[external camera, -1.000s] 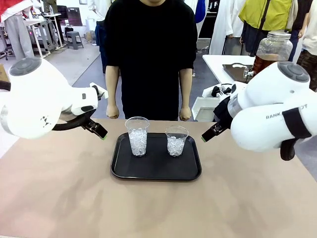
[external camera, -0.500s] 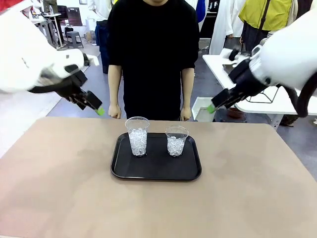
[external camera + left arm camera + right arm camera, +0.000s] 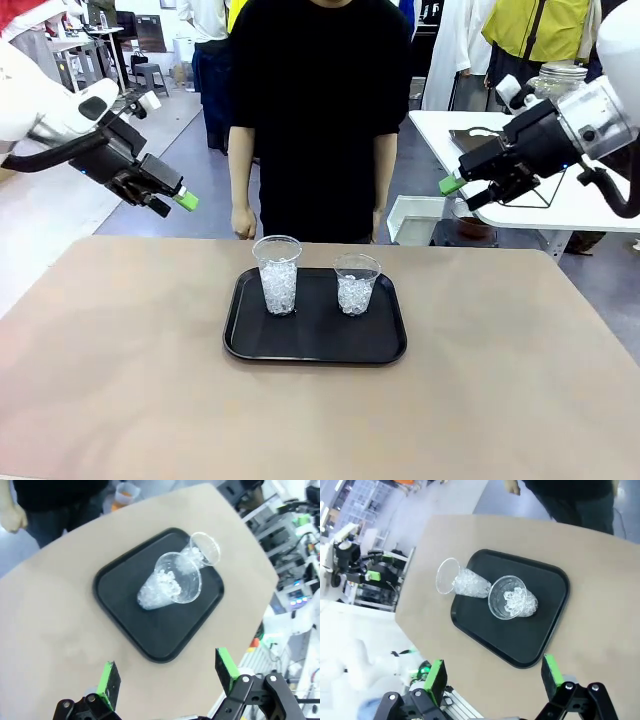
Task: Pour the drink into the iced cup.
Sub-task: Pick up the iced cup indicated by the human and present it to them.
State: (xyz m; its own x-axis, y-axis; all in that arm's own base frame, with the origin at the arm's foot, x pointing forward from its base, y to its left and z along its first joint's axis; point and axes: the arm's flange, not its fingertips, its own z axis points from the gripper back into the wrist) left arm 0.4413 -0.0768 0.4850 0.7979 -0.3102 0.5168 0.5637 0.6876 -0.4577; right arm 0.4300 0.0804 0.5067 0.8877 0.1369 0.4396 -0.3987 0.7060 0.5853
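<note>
Table (image 3: 120, 380): L gripper (image 3: 176, 204), R gripper (image 3: 460, 193) wide, empty

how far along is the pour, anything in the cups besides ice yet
Done: the tall cup and short cup stand on the black tray holding ice, no drink in either. In hand: nothing; the left gripper and right gripper hover open and empty, clear of the tray. Left: the whole pour.
</note>
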